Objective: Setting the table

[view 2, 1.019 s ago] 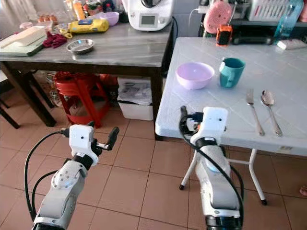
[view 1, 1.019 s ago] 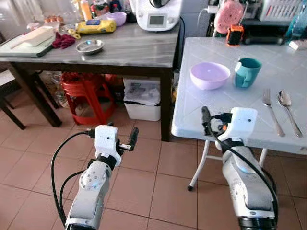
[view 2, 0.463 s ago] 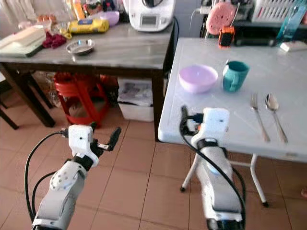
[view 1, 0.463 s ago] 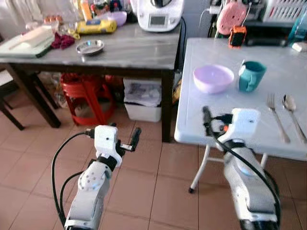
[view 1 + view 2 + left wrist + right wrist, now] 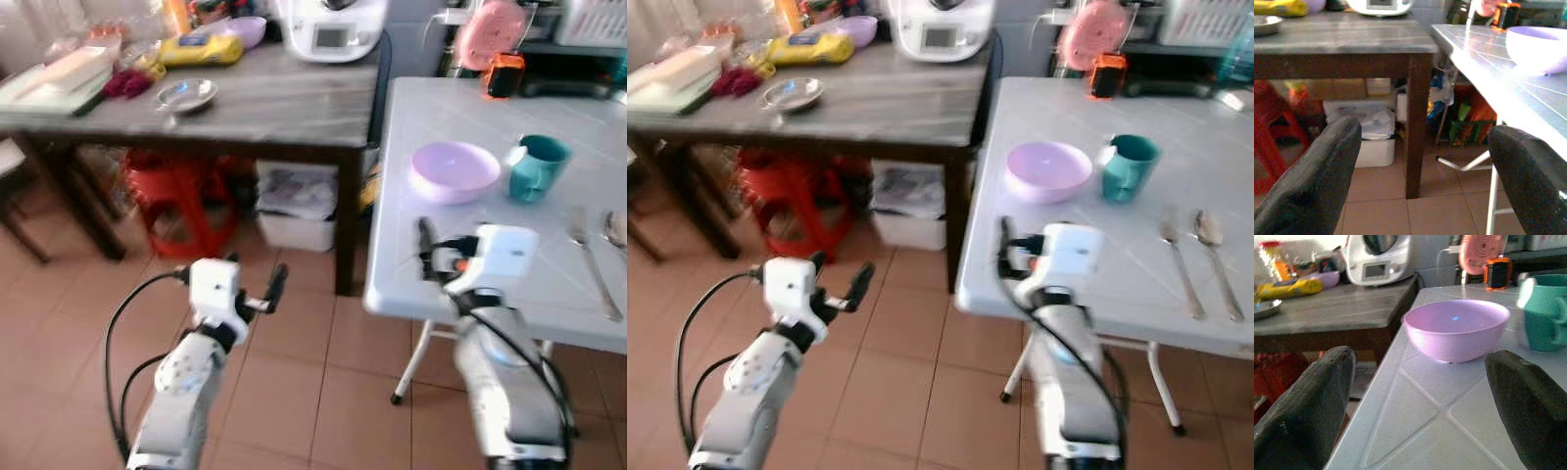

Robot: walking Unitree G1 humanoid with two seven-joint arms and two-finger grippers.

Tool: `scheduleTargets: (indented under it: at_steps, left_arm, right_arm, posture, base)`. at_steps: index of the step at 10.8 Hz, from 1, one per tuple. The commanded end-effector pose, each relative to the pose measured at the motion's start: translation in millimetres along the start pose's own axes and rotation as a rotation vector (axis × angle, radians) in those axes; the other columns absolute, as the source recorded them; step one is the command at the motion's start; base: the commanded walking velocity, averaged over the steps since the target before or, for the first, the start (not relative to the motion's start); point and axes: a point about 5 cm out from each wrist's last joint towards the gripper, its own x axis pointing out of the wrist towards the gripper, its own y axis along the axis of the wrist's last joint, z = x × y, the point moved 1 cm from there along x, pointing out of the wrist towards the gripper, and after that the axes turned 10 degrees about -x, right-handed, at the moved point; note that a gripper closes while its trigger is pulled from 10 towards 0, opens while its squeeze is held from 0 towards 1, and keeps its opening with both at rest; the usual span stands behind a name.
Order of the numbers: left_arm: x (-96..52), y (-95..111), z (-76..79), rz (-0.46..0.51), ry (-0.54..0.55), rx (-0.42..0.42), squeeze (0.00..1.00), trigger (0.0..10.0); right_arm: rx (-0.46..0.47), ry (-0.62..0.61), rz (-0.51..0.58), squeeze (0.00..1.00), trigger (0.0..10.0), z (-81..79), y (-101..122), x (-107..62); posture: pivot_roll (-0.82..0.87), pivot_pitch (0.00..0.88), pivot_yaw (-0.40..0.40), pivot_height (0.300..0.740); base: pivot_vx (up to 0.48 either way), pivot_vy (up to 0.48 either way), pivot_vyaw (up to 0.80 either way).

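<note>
White table (image 5: 1136,284) on the robot's right has the lilac bowl (image 5: 1048,170) near its front-left, teal mug (image 5: 1129,167) just beside it, fork (image 5: 1179,264) and spoon (image 5: 1218,259) side by side further right. Right gripper (image 5: 1420,396) hangs over the table edge, fingers spread wide, empty. Left gripper (image 5: 1420,161) is over the floor tiles, also wide apart, holding nothing.

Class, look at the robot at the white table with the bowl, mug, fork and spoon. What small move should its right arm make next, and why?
Probably ease the right gripper forward toward the purple bowl. Its jaws are open and empty, low over the near edge of the white table, and the bowl lies straight ahead between them, beside the teal mug. The left gripper hangs over the floor, away from the table.
</note>
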Motion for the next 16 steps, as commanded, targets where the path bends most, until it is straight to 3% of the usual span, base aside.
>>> scheduleTargets:
  at_steps: [1,11,16]
  left_arm:
    - [1.7,3.2,4.6,0.005,-0.029,0.000,0.00,10.0]
    - [-1.2,-4.4,6.0,-0.036,-0.037,0.003,0.00,10.0]
    - [-7.9,-4.6,6.9,-0.039,-0.086,0.054,0.00,10.0]
  right_arm:
    - [-0.004,-0.026,0.018,0.00,10.0,6.7,4.8,-0.1]
    - [-0.012,0.003,0.015,0.00,10.0,2.5,4.4,2.2]
    - [-0.012,0.015,0.025,0.00,10.0,0.0,6.7,3.2]
  posture:
    - [-0.06,0.087,0.080,0.740]
    - [-0.05,0.090,0.069,0.740]
    - [-0.05,0.094,0.066,0.740]
  base:
    - [0.349,0.000,-0.66]
    - [0.339,0.000,-0.05]
    - [0.000,0.000,0.00]
